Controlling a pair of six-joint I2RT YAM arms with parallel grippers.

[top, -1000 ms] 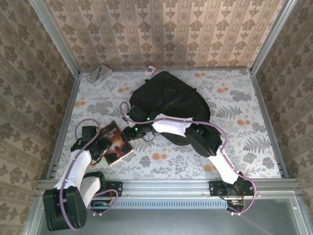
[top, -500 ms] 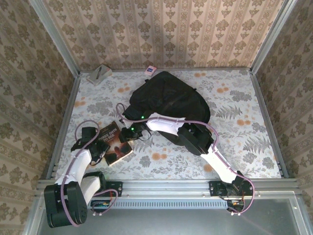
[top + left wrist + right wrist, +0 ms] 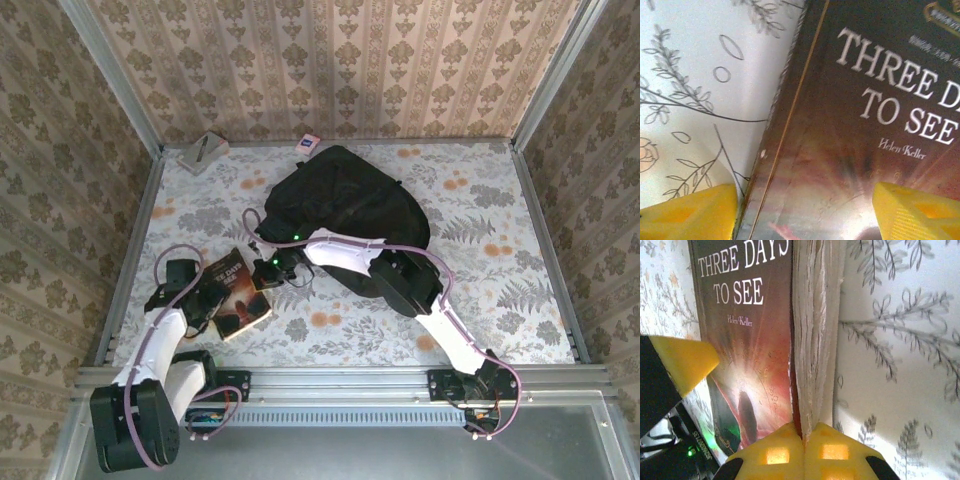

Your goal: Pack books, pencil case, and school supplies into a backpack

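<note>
Dark book (image 3: 236, 290) lies flat on the floral surface (image 3: 500, 270), near-left of the backpack (image 3: 345, 205). My right fingers (image 3: 799, 445) are pinched shut on its page edge, probably to lift it. My left fingers (image 3: 207, 296) are wide apart straddling the spine, gripping nothing, likely bracing. Wallpapered walls (image 3: 330, 60) all round.

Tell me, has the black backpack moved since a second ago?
No. The backpack still lies with its top just short of the table's far edge, as before.

damask-papered walls (image 3: 330, 60) enclose a floral tabletop (image 3: 500, 220).
</note>
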